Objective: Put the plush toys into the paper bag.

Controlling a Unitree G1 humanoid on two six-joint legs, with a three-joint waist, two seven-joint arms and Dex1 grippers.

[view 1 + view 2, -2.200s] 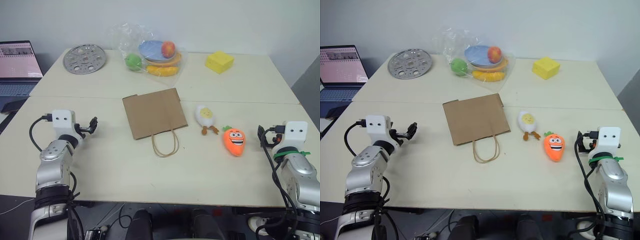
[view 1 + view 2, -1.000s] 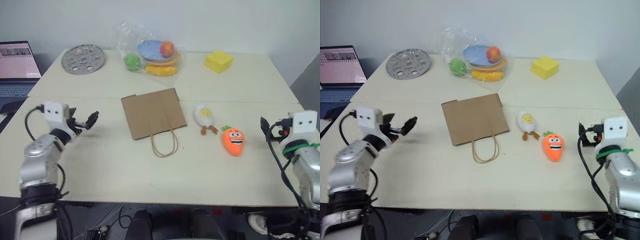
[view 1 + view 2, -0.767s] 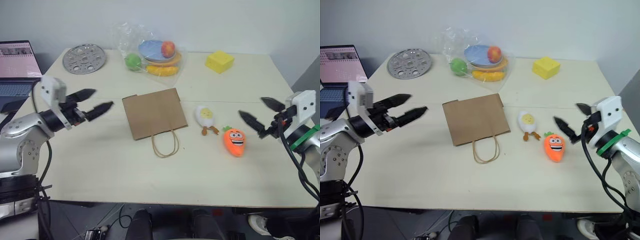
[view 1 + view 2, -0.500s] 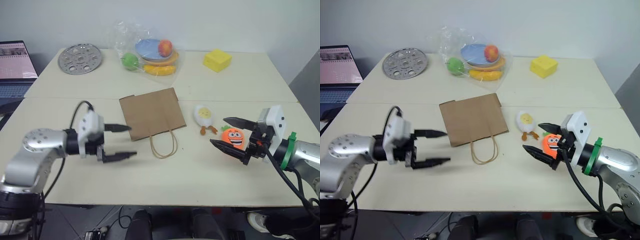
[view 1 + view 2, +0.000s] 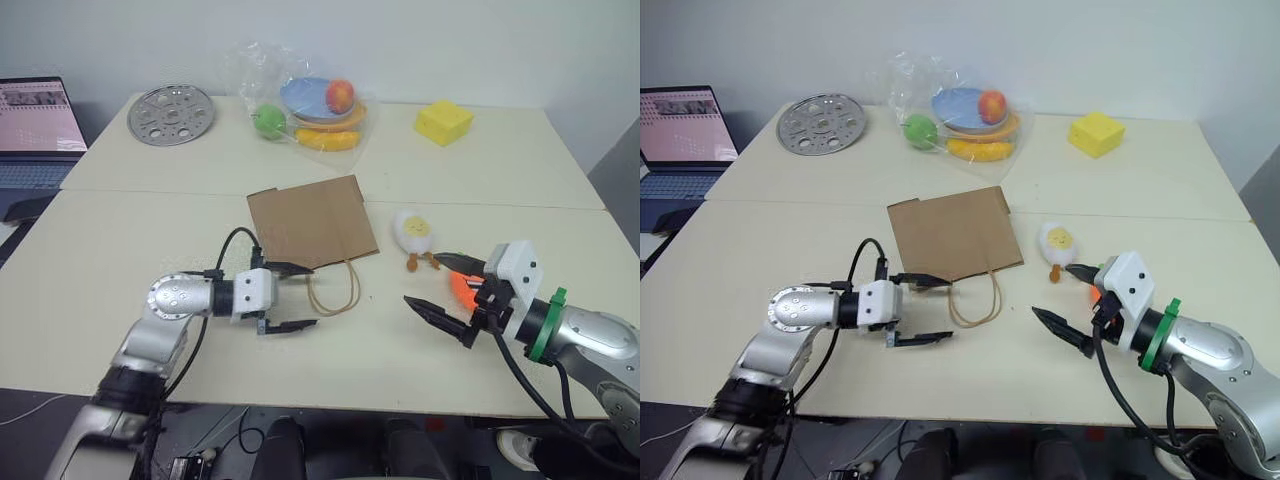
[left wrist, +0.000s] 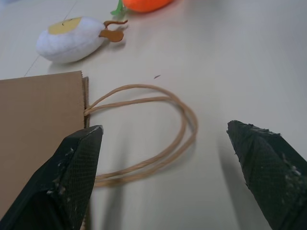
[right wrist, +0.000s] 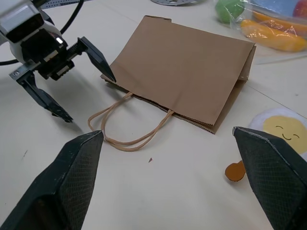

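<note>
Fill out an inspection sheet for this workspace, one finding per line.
Surface: two cream tables butted together.
Job's things: paper bag lying flat, handles toward the robot; egg plush beside it; carrot plush partly hidden behind the right gripper.
Clutter: clear plastic bag of toy fruit, perforated metal disc, yellow sponge block.
Grippers: left gripper open beside the bag's handles; right gripper open by the carrot plush.
Cables: black cables on both arms.
Surroundings: laptop at the left.
</note>
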